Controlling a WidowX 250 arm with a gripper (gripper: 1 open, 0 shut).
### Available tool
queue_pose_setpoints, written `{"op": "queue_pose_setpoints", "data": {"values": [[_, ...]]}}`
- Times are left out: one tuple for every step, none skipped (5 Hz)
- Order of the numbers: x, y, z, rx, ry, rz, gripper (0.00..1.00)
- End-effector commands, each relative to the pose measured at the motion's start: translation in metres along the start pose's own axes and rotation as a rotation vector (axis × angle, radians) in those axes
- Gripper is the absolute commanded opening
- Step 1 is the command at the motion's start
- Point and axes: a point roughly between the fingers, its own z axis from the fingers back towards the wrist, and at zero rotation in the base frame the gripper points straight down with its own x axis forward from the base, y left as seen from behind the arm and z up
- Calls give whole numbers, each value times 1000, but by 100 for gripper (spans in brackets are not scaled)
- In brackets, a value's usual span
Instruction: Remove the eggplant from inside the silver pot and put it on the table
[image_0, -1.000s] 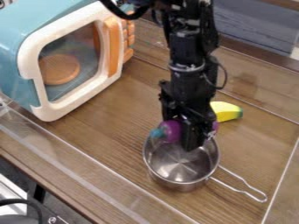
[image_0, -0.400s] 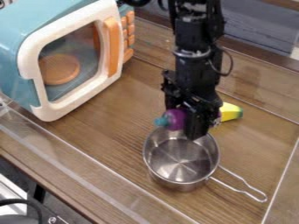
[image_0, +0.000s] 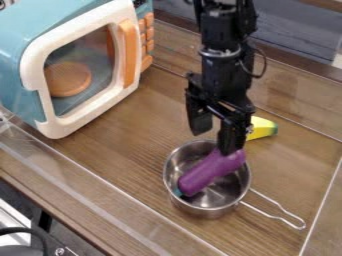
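Since the earlier frames: we see the eggplant, clamped at the fingertips a moment ago, now free of them and lying in the silver pot; the fingers have spread.
Jaws: the gripper points almost straight down, its two black fingers apart with nothing between them, just above the pot's far rim.
Eggplant: glossy purple and elongated, it lies on a slant across the pot, upper end propped at the far right rim below the right finger, lower end down toward the near left of the bowl. We cannot make out its green cap.
Silver pot: round, shiny steel, upright on the table, its thin wire handle running out to the lower right.
Behind the gripper: a yellow banana with a green tip lies on the table, partly hidden by the fingers.
Open room: bare wood lies left of and in front of the pot; a toy microwave, teal with a cream and orange door, stands well apart at upper left.
Edges: a clear raised lip borders the table's near and right sides, close to the handle's end.
Cut off: the arm leaves the picture at the top; we see the microwave only in part.
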Motion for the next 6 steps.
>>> {"op": "queue_pose_setpoints", "data": {"values": [[8,11,0,18,-40,-1,100],[12,3,-13,25,-39,-18,100],[14,-5,-21,27,-28,-54,0],[18,-15,-22,36,-16,-93,0],[20,-16,-7,49,-8,-115,0],[20,-18,4,55,2,-130,0]]}}
